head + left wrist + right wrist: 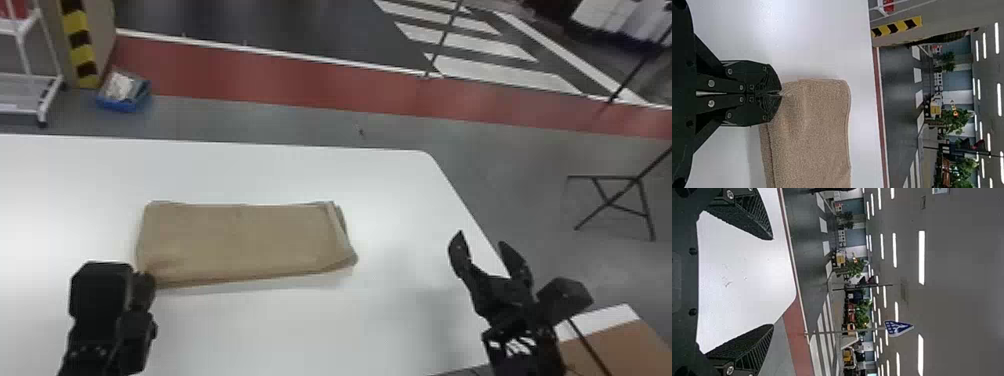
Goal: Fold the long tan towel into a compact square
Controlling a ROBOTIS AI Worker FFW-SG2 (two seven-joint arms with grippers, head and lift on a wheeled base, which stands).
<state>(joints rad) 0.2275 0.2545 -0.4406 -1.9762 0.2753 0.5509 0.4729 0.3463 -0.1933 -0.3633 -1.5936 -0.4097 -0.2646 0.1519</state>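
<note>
head view: tan towel (240, 240) lies in a long folded strip on white table (310, 330). left gripper (781, 93) pinches its near-left corner; right gripper (481, 238) spread, well apart. risk: shallow pinch at 1 corner could miss lower layers, skewing the fold.

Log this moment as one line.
towel: folded oblong on table, not yet square; left gripper: shut on towel's near-left corner; right gripper: open, empty

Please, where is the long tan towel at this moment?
In the head view, the folded rectangular tan cloth towel lies left of centre on the white table, its near left corner beside the black left gripper.
</note>
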